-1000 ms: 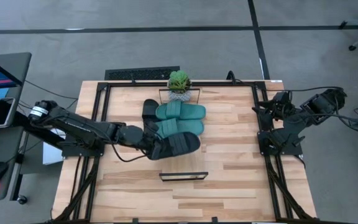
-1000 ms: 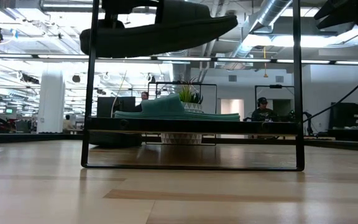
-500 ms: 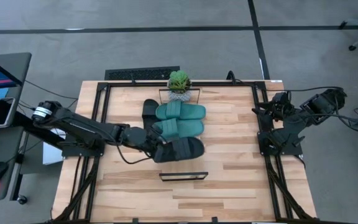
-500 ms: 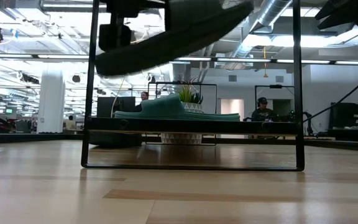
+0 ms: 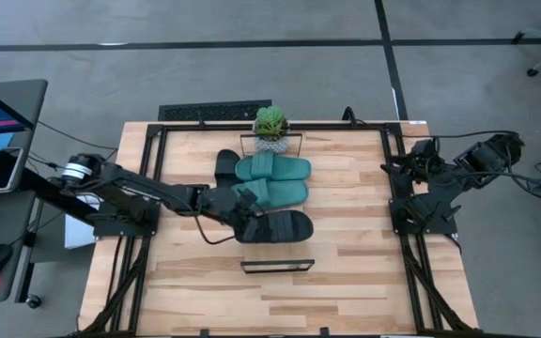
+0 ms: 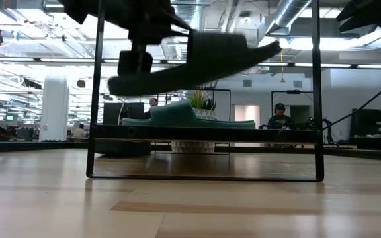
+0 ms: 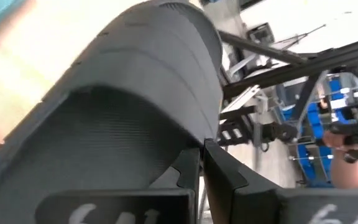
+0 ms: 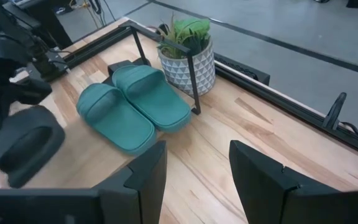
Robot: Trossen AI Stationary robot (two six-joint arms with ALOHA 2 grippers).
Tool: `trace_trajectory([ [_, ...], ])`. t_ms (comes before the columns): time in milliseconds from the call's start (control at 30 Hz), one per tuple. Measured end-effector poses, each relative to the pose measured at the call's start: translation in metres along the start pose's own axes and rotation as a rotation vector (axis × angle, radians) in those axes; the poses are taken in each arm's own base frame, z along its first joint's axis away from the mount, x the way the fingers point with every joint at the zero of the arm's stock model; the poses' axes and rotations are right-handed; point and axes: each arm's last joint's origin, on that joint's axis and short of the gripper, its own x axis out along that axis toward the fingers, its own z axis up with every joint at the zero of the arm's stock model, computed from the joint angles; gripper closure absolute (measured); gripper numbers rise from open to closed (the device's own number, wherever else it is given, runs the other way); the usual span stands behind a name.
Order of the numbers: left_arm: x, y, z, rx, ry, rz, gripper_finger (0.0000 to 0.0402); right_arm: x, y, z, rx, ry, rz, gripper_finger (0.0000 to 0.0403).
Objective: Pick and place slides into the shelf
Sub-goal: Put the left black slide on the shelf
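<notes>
- Reaching in from the left edge of the high view, the left arm ends near the picture's centre, where the left gripper (image 5: 243, 225) is clamped on a black slide (image 5: 275, 227) (its strap faces up).
- From the left wrist camera, that black slide (image 7: 123, 106) fills most of the frame, and the dark fingers (image 7: 219, 171) press tight against its edge at the bottom.
- In the low view the held black slide (image 6: 197, 63) hangs tilted in the upper middle of the frame, above the shelf (image 6: 204, 134), not touching it.
- Two teal-green slides (image 5: 270, 180) lie side by side on the shelf board just above the held slide in the high view; a second black slide (image 5: 225, 167) sits to their left, partly hidden.
- A small potted plant (image 5: 270, 127) stands at the top centre of the table (image 5: 355, 263).
- At the right edge of the high view, the right arm rests folded over its frame; its right gripper (image 8: 194, 168) stands open and empty at the bottom of the right wrist view.
</notes>
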Motion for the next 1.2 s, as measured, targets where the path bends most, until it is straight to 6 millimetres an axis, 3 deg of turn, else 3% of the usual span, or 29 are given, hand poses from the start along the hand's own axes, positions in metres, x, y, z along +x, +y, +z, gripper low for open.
trace_trajectory([
  [567,-0.003,0.016,0.014,-0.008,0.014,0.062,0.0401,0.0,0.0,0.0,-0.007,0.007,0.003,0.0237],
  [933,0.022,0.034,0.009,-0.058,0.065,0.06,0.0401,0.0,0.0,0.0,-0.001,0.006,0.003,0.0237],
  [1200,0.025,0.044,0.012,-0.071,0.062,0.099,0.0401,0.0,0.0,0.0,-0.001,0.006,0.003,0.0237],
])
